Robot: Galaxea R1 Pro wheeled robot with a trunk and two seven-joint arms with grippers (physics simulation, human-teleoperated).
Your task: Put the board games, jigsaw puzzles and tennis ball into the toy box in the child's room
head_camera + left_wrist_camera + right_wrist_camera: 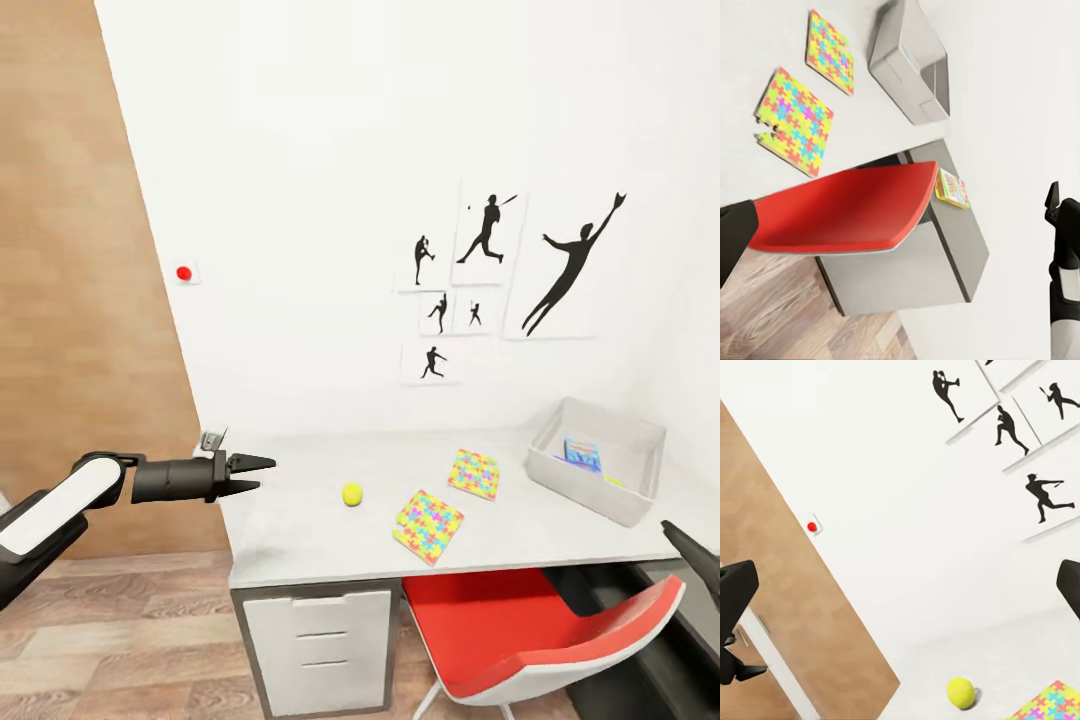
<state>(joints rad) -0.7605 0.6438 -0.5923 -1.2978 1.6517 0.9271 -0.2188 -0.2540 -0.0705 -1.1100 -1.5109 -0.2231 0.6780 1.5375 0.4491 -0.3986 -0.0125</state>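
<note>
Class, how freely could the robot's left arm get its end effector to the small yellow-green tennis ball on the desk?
Probably freely. The left end effector hovers open at the light grey speckled table's left end, and bare tabletop lies between it and the yellow-green tennis ball. Actual reach can't be confirmed.

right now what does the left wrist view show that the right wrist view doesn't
Left wrist view: the toy box, both jigsaw puzzles, the red chair and a board game on the table's lower wing. Right wrist view: the tennis ball, the wall silhouettes and the red wall button. Shared: the table and one puzzle, whose corner appears in the right wrist view.
</note>
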